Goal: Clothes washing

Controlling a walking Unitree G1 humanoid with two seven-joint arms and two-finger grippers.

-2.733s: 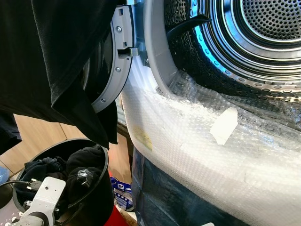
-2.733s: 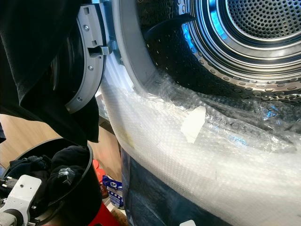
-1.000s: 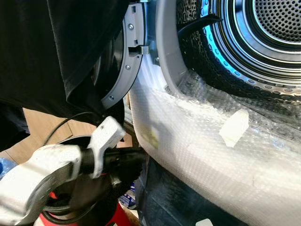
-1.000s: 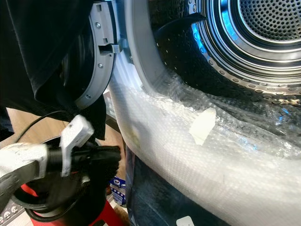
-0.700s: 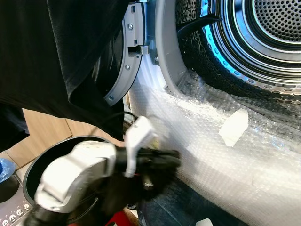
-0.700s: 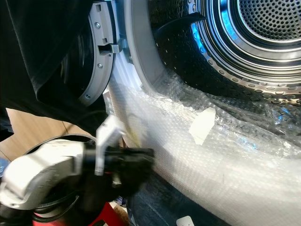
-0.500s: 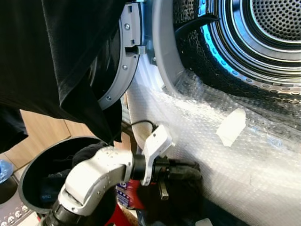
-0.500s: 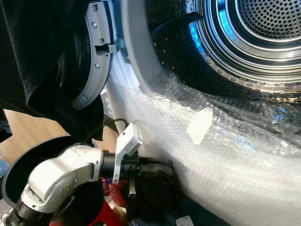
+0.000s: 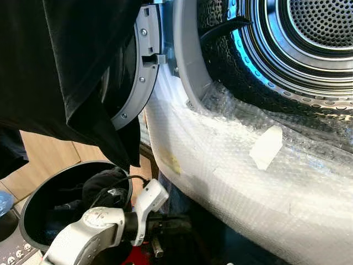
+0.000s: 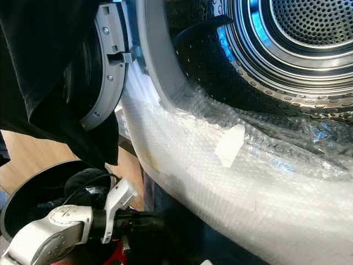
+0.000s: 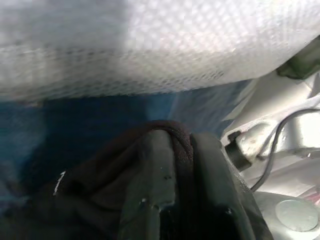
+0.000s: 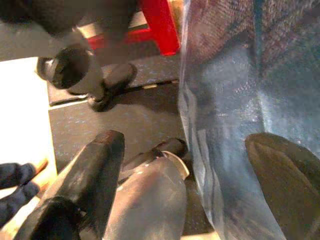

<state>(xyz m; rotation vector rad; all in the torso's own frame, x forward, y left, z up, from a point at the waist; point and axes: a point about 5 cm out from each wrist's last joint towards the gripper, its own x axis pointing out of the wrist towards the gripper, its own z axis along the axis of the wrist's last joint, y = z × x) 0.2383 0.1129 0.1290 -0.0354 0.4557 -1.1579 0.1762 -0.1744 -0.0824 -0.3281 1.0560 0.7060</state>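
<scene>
The washer's drum (image 9: 309,33) stands open before me, its front lip covered in bubble wrap (image 9: 248,165). A black garment (image 9: 55,66) hangs over the open door (image 9: 140,72) on the left. Below it a black basket (image 9: 33,204) holds dark clothes (image 9: 105,185). My left gripper (image 9: 165,226) reaches low under the bubble-wrapped front, right of the basket. In the left wrist view it (image 11: 170,150) is shut on a dark garment (image 11: 100,185) that wraps its fingers. My right gripper (image 12: 185,145) hangs open over the floor, fingers (image 12: 95,165) wide apart.
A strip of white tape (image 9: 266,147) sticks to the bubble wrap. A dark blue panel (image 12: 235,100) runs beneath the washer's front. A red stand (image 12: 160,25) and dark mat (image 12: 125,115) lie on the floor. Wooden flooring (image 9: 38,160) shows left of the basket.
My left arm rose from the basket with a dark garment and swung right toward the washer's front. Since half a second ago it has dropped lower and drawn back left.
</scene>
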